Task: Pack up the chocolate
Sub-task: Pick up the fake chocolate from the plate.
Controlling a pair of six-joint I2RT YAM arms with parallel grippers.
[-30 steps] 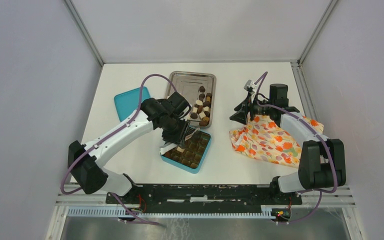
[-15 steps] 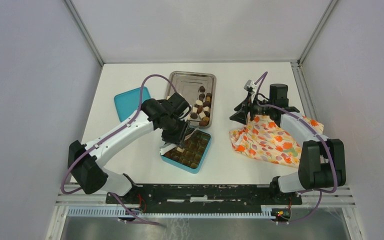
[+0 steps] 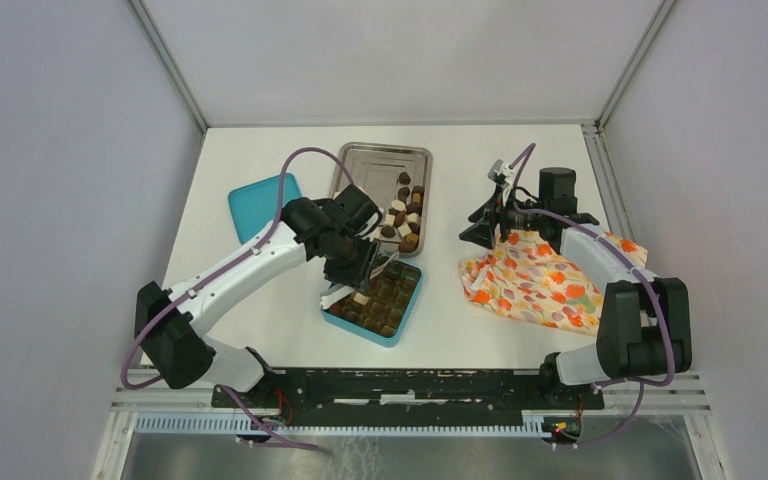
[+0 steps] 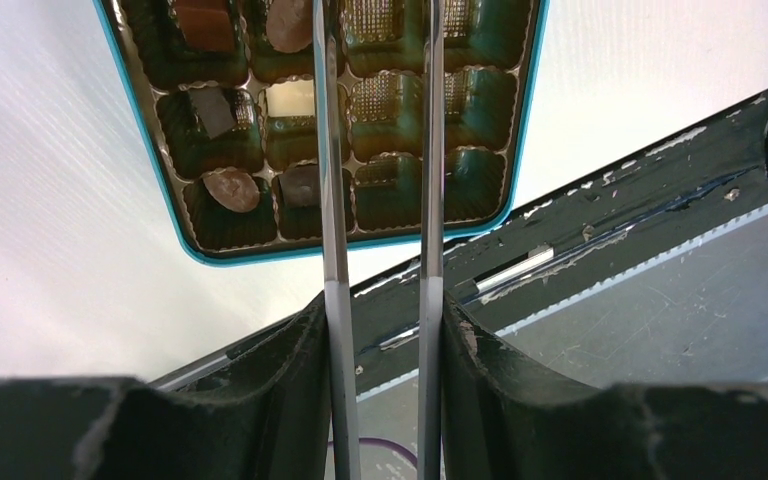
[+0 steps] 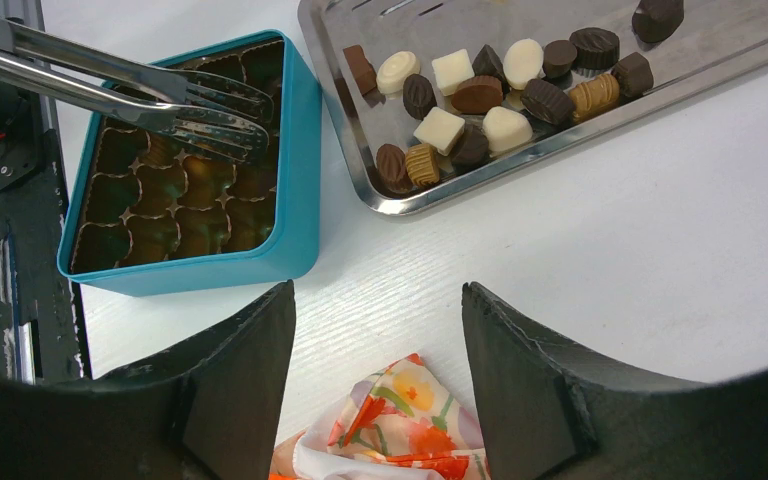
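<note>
Found open strip of table [image 5: 660, 250] between box [image 5: 295, 245] and tray [image 5: 430, 205]. Noted left gripper [image 4: 382, 330] clamping tongs [image 4: 328, 200] over box, right gripper [image 5: 378, 300] agape, empty; chocolate [image 5: 480, 95] mostly on tray, some boxed. Detected scarcely any shift since earlier.

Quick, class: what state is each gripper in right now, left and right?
Left gripper: closed on the metal tongs, over the teal box.
Right gripper: open, holding nothing.

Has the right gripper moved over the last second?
No. The right gripper is by the far left corner of the cloth, exactly as before.
</note>
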